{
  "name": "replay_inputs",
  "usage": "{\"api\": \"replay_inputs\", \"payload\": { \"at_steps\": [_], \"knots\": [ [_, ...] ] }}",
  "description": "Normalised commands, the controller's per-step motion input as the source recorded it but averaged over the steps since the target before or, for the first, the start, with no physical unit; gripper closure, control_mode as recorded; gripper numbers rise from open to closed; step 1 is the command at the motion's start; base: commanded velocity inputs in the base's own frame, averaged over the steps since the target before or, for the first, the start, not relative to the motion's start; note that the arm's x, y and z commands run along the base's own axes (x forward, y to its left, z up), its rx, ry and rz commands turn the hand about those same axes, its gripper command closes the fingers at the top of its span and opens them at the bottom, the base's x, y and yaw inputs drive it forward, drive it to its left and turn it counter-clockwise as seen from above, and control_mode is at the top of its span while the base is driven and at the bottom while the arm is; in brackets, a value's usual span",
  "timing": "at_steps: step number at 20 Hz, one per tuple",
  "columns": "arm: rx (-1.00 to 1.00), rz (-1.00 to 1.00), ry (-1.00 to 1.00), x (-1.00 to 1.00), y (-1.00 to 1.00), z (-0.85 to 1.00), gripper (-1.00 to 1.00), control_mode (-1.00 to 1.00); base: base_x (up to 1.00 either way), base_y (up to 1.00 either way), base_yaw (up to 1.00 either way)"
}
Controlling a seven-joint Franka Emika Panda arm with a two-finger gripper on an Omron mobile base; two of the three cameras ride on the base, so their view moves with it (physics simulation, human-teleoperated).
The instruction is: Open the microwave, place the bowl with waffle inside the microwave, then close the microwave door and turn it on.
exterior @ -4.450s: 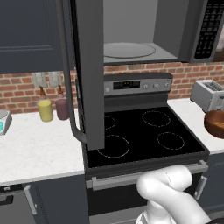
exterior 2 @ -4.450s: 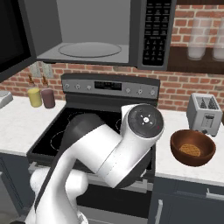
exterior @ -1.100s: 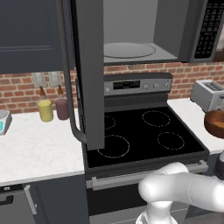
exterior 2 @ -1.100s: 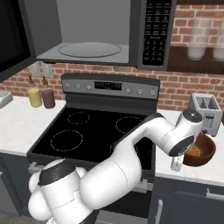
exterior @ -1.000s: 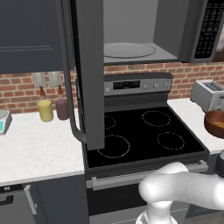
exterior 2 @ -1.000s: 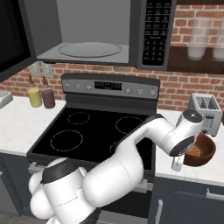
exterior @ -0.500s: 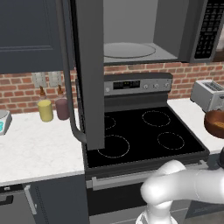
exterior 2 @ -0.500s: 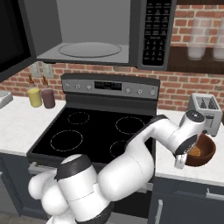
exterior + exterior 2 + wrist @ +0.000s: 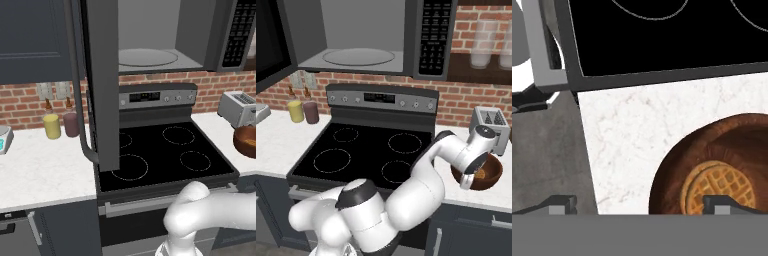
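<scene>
White speckled stone worktop point(image 9: 632, 135) to the right of the stove carries the round, deep, reddish-brown wooden bowl point(image 9: 489, 175), with golden waffles point(image 9: 719, 187) lying in its bottom. Over the bowl's near left rim hangs the white arm's pincer point(image 9: 471, 180), its two dark fingers spread wide and grasping nothing; in the hand view one fingertip point(image 9: 724, 204) sits above the waffles and the other point(image 9: 559, 204) off past the worktop edge. Just behind the bowl stands a small silver toaster point(image 9: 488, 122). Beside it lies the black glass stove top point(image 9: 363, 150) with four ring burners. Above the stove, the large dark grey microwave point(image 9: 406, 35) shows its light grey interior and round turntable point(image 9: 358, 56), its wide dark grey door point(image 9: 100, 85) with a long curved bar handle swung fully open to the left. Two small bottles, yellow point(image 9: 51, 125) and maroon point(image 9: 71, 123), stand by the red brick wall point(image 9: 25, 102).
</scene>
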Motion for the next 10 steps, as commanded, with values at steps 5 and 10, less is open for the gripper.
{"api": "replay_inputs", "payload": {
  "at_steps": [5, 10],
  "knots": [
    [0.0, 0.0, 0.0, 0.23, -0.1, -0.19, -1.0, -1.0, 0.0, 0.0, 0.0],
    [0.0, 0.0, 0.0, 0.22, -0.11, -0.17, -1.0, -1.0, 0.0, 0.0, 0.0]
  ]
}}
